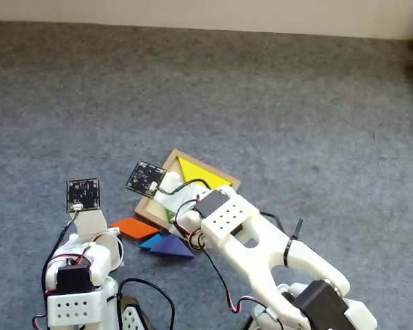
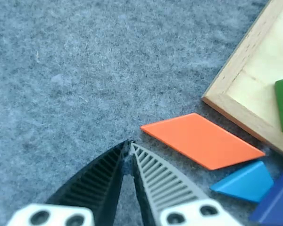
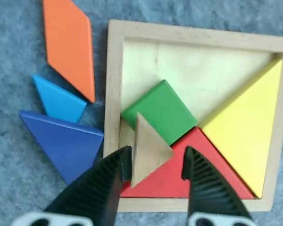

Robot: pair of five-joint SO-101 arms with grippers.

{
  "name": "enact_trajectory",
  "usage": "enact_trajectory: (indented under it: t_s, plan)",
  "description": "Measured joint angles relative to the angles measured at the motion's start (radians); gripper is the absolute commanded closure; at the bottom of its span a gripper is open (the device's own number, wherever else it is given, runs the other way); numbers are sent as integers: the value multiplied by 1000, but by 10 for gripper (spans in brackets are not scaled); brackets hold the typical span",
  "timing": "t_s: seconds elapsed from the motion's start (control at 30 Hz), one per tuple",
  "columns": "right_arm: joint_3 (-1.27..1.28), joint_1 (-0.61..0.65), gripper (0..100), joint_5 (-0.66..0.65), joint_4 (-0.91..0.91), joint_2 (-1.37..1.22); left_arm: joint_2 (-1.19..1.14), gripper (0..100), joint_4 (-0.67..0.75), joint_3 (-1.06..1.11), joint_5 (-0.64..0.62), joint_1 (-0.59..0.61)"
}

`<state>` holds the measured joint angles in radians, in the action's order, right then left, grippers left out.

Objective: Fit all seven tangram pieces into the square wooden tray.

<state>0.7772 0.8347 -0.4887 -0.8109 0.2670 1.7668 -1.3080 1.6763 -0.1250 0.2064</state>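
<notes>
Now R tool (image 3: pixel 156 151) spread astride wood triangle (image 3: pixel 146 141), L tool (image 2: pixel 130 143) pressed together; triangle overlaps green square (image 3: pixel 162 109), could jam crooked.

Overhead; both wrist cameras near tray (image 3: pixel 114 84)

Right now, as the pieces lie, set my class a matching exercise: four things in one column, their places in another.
1 yellow triangle
2 orange piece
3 pale triangle
4 left fingers

A between the right fingers
B shut, over bare carpet
C along one whole side of the tray
D flat on the carpet outside the tray

Pairs: 1-C, 2-D, 3-A, 4-B
</notes>
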Motion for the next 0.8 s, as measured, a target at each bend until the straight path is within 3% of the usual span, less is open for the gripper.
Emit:
enact_trajectory:
  t_s: [0.4, 0.6, 0.8]
  plan:
    - [0, 0, 811, 0, 0, 0, 0, 994, 0, 0, 0, 0]
    - [0, 0, 991, 0, -14, 0, 0, 994, 0, 0, 0, 0]
    - [0, -8, 994, 0, -118, 0, 0, 994, 0, 0, 0, 0]
